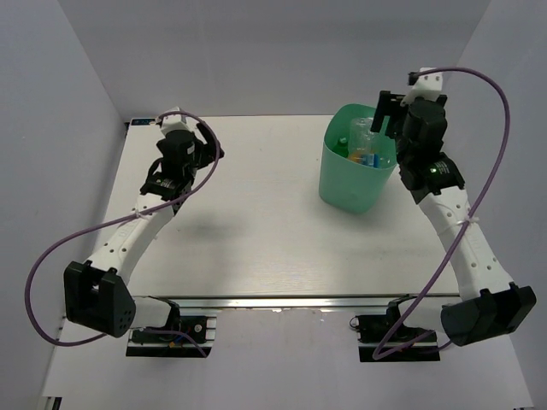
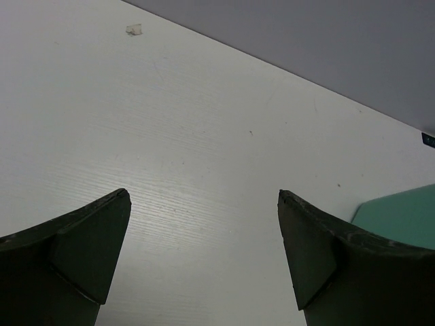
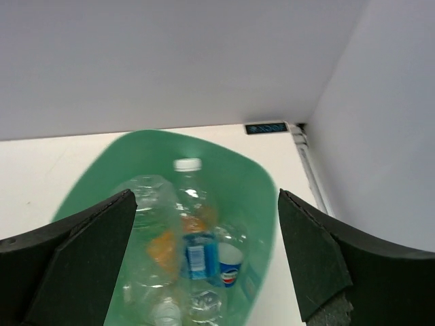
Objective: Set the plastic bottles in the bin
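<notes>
Several plastic bottles (image 1: 366, 145) already lie inside the bin (image 1: 346, 184), jumbled together. You cannot get a sure count from any view. From your right wrist camera, the clearest one stands nearly upright: a clear bottle with a white cap (image 3: 188, 165) and a blue label (image 3: 196, 257). A larger clear bottle (image 3: 144, 217) leans against its left side, with something orange (image 3: 163, 248) showing through or behind it. A blue-and-white labelled piece (image 3: 231, 263) sits low on the right; it is probably another bottle, though blur makes this hard to confirm.

The mint-green bin stands upright on the worktop (image 1: 256, 231), toward its far right corner and a little in from the far edge.

Your right gripper (image 1: 386, 111) hovers over the bin's far right rim, pointing nearly level toward the far wall. Its jaws are spread wide, with nothing between them — the wrist view looks straight past both fingers (image 3: 88, 251) onto the bottles below.

Your left gripper (image 1: 209, 147) sits near the far left corner of the worktop, well apart from the bin. Its jaws are spread wide too, and only bare white surface shows between the fingers (image 2: 92, 251). A tiny pale scrap (image 2: 134, 29) lies on the worktop beyond it, and a corner of the bin (image 2: 401, 217) shows at the right edge of that view.
</notes>
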